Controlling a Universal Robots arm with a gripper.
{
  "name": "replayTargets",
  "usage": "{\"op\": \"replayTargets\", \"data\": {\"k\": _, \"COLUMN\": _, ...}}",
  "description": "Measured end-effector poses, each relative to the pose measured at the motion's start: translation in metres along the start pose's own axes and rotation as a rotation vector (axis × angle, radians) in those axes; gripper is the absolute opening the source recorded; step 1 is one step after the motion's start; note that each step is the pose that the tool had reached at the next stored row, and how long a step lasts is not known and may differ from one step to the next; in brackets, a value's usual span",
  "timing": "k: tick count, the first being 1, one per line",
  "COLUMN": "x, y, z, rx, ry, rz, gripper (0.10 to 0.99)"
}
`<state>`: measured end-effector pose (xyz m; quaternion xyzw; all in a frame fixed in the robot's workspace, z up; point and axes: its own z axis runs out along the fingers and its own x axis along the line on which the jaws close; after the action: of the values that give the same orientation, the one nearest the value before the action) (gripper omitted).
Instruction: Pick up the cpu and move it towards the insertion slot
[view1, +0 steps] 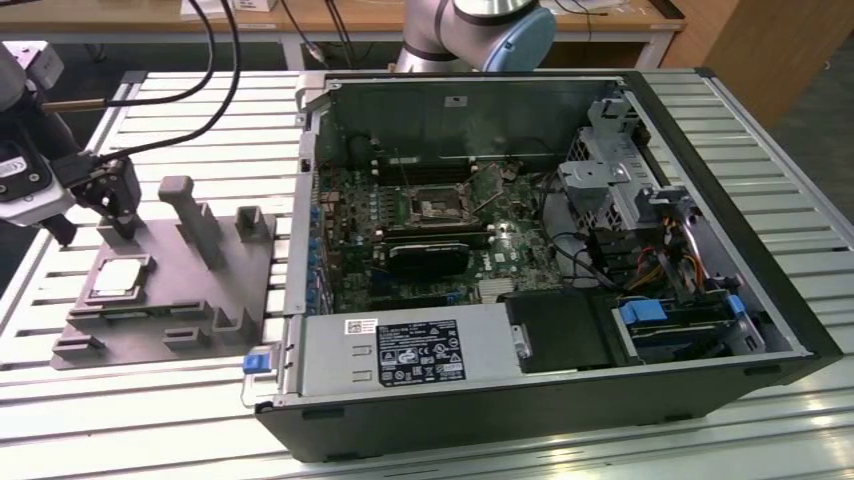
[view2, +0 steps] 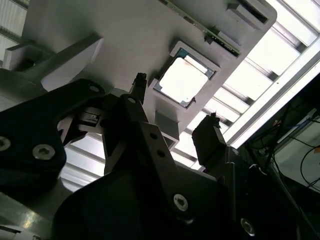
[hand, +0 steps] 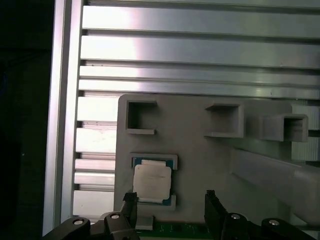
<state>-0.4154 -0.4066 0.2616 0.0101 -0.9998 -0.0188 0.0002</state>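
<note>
My arm (view1: 24, 175) runs off the exterior view's left edge; insertion slot (view1: 437, 207) too small there to tell its contacts; cpu (view2: 184, 80) top glared white in the second wrist view.

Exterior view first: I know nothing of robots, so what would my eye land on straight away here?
The big open computer case on the slatted table draws the eye, its insides bared, with the insertion slot near the middle. At the exterior view's left, the black gripper, jaws open, hovers over a grey fixture where the silvery cpu lies in a recess.
</note>
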Motion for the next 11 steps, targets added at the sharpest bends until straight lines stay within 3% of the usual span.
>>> {"op": "replayTargets", "data": {"k": 11, "x": 0.0026, "y": -0.0026, "z": 0.0132, "rx": 0.0, "ry": 0.0006, "rz": -0.001, "gripper": 0.647}}
